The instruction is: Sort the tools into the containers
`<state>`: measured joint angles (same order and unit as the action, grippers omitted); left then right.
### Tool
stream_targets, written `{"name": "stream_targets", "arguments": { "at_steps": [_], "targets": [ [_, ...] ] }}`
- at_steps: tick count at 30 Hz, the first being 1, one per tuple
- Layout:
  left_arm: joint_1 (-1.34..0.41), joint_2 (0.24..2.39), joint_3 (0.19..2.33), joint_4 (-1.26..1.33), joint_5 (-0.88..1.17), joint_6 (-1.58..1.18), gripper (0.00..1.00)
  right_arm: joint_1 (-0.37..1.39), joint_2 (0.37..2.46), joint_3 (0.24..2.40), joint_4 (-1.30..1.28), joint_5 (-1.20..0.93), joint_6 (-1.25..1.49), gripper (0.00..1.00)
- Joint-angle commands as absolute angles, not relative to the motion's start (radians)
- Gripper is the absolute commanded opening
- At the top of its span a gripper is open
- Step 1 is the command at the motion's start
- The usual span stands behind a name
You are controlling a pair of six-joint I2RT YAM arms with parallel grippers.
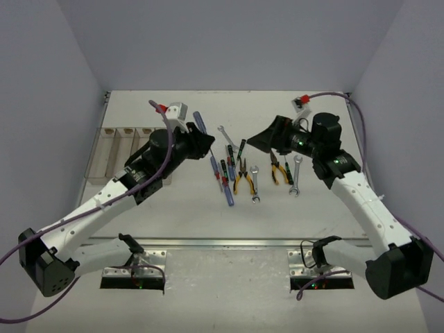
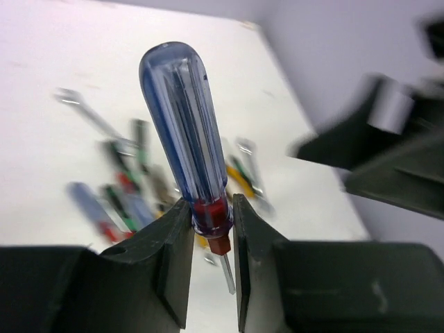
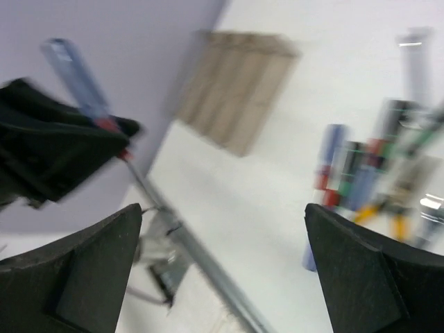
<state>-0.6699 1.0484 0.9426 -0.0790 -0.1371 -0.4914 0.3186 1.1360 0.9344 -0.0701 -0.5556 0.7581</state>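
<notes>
We see the left gripper (image 2: 211, 205) clamped on the blue-handled screwdriver (image 2: 182, 118). Its fingers (image 2: 170, 250) pinch the red collar at the foot of the handle; the clear blue handle rises toward 12 o'clock above them and the thin shaft pokes out toward 6 o'clock below. The right gripper (image 3: 220, 215) has its jaws spread wide with nothing between them. In the top view, the other tools (image 1: 236, 170) lie clustered mid-table (image 1: 180, 215), at 3 o'clock from the containers (image 1: 114, 149).

Screwdriver (image 2: 182, 132) handle: translucent blue plastic, glossy, smooth. Left gripper (image 2: 211, 229) fingers (image 2: 166, 270): matt black. Wrenches (image 1: 295, 173): bright metal. Bins (image 1: 125, 147): cloudy clear plastic. Table (image 1: 180, 222): matt white.
</notes>
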Motion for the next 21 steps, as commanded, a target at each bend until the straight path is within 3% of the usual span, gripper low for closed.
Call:
{"name": "stream_targets", "arguments": {
  "at_steps": [1, 3, 8, 11, 21],
  "targets": [
    [-0.544, 1.223, 1.094, -0.468, -0.804, -0.215, 0.0, 0.205, 0.978, 0.939, -0.37, -0.177, 0.563, 0.99],
    [-0.406, 1.314, 1.113, -0.474, -0.956, -0.148, 0.0, 0.202, 0.942, 0.908, -0.415, -0.174, 0.526, 0.99],
    [-0.166, 1.451, 1.205, -0.432, -0.854, -0.134, 0.0, 0.202, 0.882, 0.83, -0.424, -0.187, 0.479, 0.99],
    [-0.119, 1.587, 1.266, -0.373, -1.005, -0.038, 0.0, 0.202, 0.877, 0.791, -0.414, -0.237, 0.453, 0.99],
    [-0.014, 1.721, 1.142, 0.063, -0.921, 0.515, 0.0, 0.202, 0.854, 0.735, -0.38, -0.254, 0.449, 0.99]
  ]
}}
